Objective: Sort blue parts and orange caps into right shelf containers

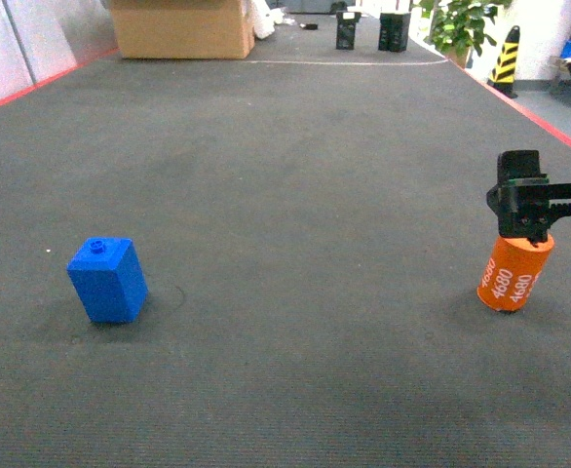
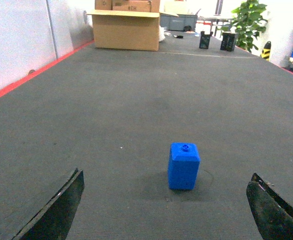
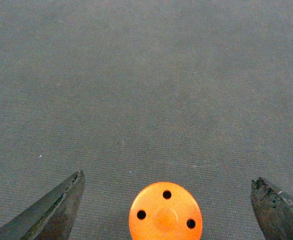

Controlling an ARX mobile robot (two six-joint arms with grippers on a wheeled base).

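Pickup step, I judge — my right gripper (image 3: 166, 210) hangs right over the orange cap (image 1: 515, 273) at four o'clock, fingers spread wide, holding nothing; next it must drop and close. Left gripper (image 2: 166, 210) is also spread, facing the blue part (image 2: 183, 166) — at eight o'clock, untouched.

The blue part (image 1: 107, 280) is solid blue; the orange cap (image 1: 515, 272) has white "4680" print; the floor (image 1: 295, 175) is dark grey
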